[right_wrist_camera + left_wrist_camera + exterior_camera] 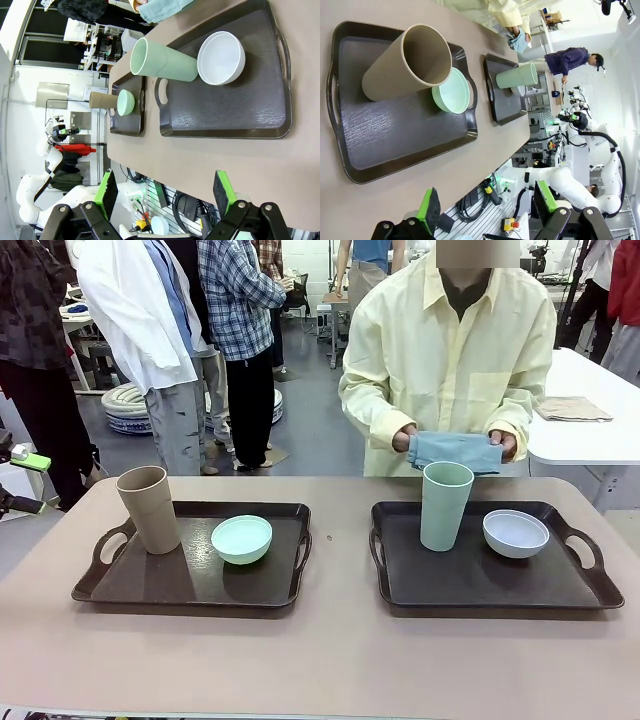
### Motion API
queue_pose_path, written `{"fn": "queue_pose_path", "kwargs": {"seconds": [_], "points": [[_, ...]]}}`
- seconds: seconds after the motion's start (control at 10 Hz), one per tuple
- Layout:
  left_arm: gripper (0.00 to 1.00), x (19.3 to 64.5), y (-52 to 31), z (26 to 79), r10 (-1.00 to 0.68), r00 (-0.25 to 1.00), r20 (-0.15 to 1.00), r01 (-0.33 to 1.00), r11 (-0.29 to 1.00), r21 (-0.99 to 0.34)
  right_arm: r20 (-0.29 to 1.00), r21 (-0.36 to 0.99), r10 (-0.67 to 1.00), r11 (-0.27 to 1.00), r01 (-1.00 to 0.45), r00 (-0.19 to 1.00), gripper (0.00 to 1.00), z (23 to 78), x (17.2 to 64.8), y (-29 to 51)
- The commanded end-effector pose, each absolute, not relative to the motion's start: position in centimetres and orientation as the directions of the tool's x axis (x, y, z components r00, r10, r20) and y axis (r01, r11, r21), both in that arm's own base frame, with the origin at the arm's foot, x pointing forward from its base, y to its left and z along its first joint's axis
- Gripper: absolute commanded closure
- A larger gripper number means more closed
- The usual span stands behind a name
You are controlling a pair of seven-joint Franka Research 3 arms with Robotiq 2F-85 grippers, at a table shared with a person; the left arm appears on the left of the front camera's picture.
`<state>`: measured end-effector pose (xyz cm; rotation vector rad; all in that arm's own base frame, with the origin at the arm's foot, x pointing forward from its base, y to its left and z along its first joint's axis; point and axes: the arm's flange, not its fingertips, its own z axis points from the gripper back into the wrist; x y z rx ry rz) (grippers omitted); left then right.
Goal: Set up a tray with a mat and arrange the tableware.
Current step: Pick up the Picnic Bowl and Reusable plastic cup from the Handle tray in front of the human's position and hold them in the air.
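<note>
Two dark brown trays lie side by side on the table. The left tray [190, 585] holds a tan-brown cup [148, 508] and a mint green bowl [241, 538]. On the right tray [490, 585] stand a pale green cup [445, 504] and a greyish white bowl [515, 533]. At the far edge a person holds a folded blue-grey mat [455, 450] in both hands, above the table. My left gripper [487, 205] hangs open at the left side of the table, short of the left tray [395, 135] and tan cup [405, 62]. My right gripper [165, 190] is open too, short of the right tray [225, 110].
A white table [590, 440] at the back right carries a folded tan cloth [572, 408]. Several people stand behind the table at the left. A bare strip of tabletop [340, 540] separates the trays, and more runs along the near edge.
</note>
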<state>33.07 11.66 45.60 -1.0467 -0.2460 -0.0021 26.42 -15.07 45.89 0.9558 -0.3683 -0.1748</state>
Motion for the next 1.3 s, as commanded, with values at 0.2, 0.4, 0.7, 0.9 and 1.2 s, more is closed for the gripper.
{"fn": "queue_pose_path", "kwargs": {"seconds": [0.2, 0.4, 0.7, 0.9, 1.2], "points": [[0.00, 33.2, 11.8, 45.5, 0.117, 0.968, 0.224, 0.142, 0.482, -0.865, 0.243, 0.833, -0.305, 0.551, -0.038, 0.921, 0.00, 45.9, 26.8, -15.2], [0.00, 33.2, 11.8, 45.5, 0.117, 0.968, 0.224, 0.142, 0.482, -0.865, 0.243, 0.833, -0.305, 0.551, -0.038, 0.921, 0.00, 45.9, 26.8, -15.2], [0.00, 33.0, 11.7, 45.6, 0.114, 0.973, 0.203, 0.119, 0.502, -0.857, 0.229, 0.822, -0.306, 0.569, -0.016, 0.924, 0.00, 45.9, 26.4, -15.1], [0.00, 33.7, 9.8, 47.3, 0.026, 0.941, 0.337, 0.259, 0.584, -0.769, 0.248, 0.750, -0.231, 0.661, -0.035, 0.941, 0.00, 46.0, 26.8, -14.4], [0.00, 35.4, 3.6, 53.5, -0.208, 0.808, 0.551, 0.526, 0.676, -0.516, 0.205, 0.617, -0.158, 0.787, -0.003, 0.966, 0.00, 48.3, 29.5, -12.0]]}}
